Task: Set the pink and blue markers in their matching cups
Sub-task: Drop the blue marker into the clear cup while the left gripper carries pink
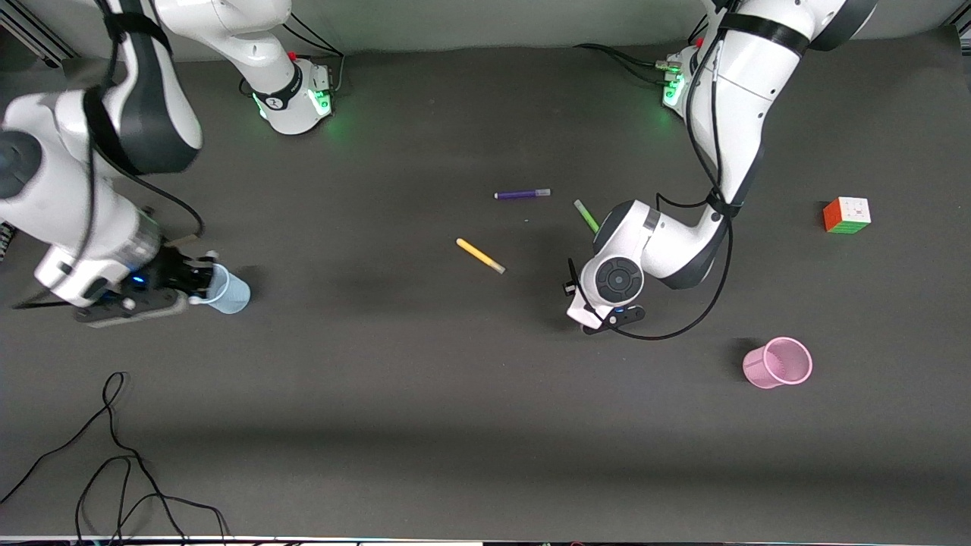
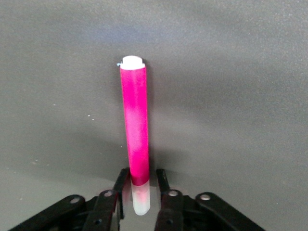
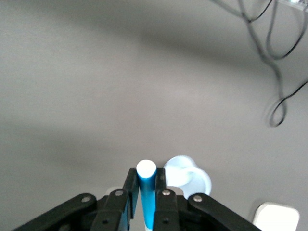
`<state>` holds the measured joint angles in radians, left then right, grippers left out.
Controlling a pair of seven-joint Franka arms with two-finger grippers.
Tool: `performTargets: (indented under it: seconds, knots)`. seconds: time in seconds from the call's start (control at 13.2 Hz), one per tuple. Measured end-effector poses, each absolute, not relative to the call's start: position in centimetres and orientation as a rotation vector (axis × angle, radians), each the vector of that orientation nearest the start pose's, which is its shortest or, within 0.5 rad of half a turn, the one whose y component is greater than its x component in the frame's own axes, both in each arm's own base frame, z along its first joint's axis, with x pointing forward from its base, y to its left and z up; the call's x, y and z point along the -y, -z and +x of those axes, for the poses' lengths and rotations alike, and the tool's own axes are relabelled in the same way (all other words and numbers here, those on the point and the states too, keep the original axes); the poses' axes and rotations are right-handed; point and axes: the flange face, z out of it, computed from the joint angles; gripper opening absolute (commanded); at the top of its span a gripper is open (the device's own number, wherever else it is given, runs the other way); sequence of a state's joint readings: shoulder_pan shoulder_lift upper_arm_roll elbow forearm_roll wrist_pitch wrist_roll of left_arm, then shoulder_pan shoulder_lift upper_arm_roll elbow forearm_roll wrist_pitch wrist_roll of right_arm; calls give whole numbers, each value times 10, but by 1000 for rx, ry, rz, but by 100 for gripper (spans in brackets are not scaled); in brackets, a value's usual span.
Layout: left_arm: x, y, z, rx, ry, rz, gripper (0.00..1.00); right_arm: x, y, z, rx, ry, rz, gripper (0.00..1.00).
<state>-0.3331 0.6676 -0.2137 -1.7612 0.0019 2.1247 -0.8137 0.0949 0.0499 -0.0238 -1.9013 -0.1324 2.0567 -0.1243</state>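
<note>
The pink marker [image 2: 135,130] lies flat on the dark table. My left gripper [image 2: 143,185] is down over its pale capped end, one finger close on each side with a thin gap showing. In the front view the left hand [image 1: 607,299] hides the marker. The pink cup [image 1: 777,362] stands nearer the camera, toward the left arm's end. My right gripper [image 3: 147,180] is shut on the blue marker [image 3: 147,192], which stands upright between the fingers. It is high above the pale blue cup [image 3: 192,179], at the right arm's end [image 1: 231,294].
A purple pen [image 1: 522,194], a yellow pen [image 1: 480,255] and a green pen [image 1: 586,215] lie mid-table. A colour cube [image 1: 846,214] sits toward the left arm's end. Black cables [image 1: 114,455] loop near the front edge at the right arm's end.
</note>
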Motion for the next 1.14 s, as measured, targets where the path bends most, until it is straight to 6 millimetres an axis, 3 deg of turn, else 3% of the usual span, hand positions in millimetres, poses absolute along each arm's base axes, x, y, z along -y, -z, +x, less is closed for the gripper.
performTargets:
  seconds: [0.23, 0.38, 0.61, 0.91, 0.98, 1.06, 1.14]
  knots:
    - [306, -192, 554, 476, -466, -2991, 0, 19, -440, 547, 601, 447, -3200, 0]
    - [279, -226, 580, 477, -514, -2973, 0, 42, -405, 523, 670, 563, -3182, 0]
    - [218, -290, 628, 389, -594, -2995, 0, 41, -364, 504, 702, 687, -3157, 0]
    - [134, -334, 663, 231, -674, -3059, 0, 35, -327, 491, 724, 774, -3135, 0]
    - [113, -343, 670, 183, -682, -3076, 0, 34, -322, 489, 725, 779, -3133, 11]
    - [89, -352, 678, 118, -681, -3101, 0, 35, -318, 487, 724, 774, -3133, 51]
    - [63, -358, 686, 41, -669, -3132, 0, 36, -316, 484, 718, 770, -3135, 99]
